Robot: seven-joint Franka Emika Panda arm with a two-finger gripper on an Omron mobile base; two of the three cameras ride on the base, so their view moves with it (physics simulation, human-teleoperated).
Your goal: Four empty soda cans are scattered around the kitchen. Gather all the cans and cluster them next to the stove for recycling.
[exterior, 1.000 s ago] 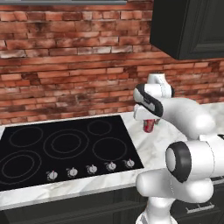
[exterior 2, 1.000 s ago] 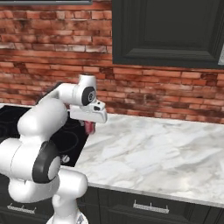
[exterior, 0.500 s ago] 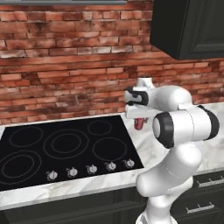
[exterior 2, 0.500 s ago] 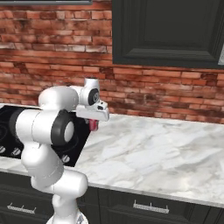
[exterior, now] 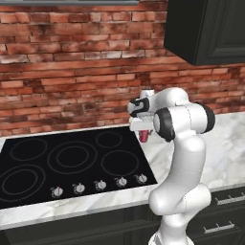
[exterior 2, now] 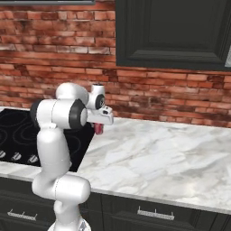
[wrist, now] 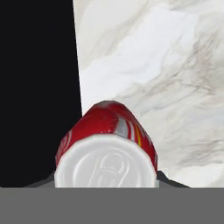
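Soda can [exterior: 144, 136] hangs clamped in the gripper [exterior: 143, 130] beside the stove [exterior: 72, 162]'s right edge, arm folded upright. From the right, it sits above the marble counter [exterior 2: 153, 158]. Hand view: silver top nearest, over the counter's edge.

Even, bright rendered light throughout, faint shadows, no glare, with slightly soft, low-detail textures.

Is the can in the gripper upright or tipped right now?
Upright. The soda can hangs vertically from the gripper; the hand view looks straight down on its silver top, above the marble counter beside the stove.
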